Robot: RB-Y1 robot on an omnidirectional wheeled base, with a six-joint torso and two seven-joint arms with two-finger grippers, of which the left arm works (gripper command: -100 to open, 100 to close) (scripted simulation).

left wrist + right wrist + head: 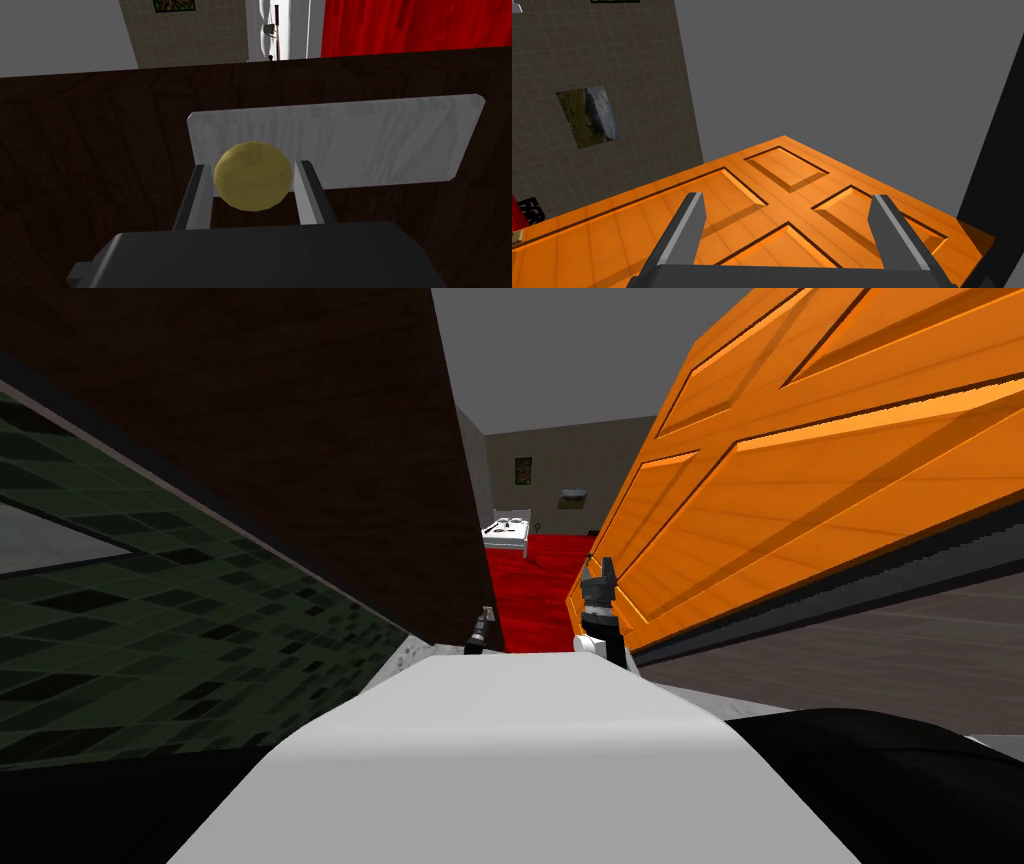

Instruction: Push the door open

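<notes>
Closest in, my left claw is at the dark brown door, near its free edge, where a white plate carries the yellow round knob that my fingers pinch from both sides. Right of that door, across a gap of red floor, the orange panelled door stands swung open, and my right claw hangs spread wide, close along its face.
</notes>
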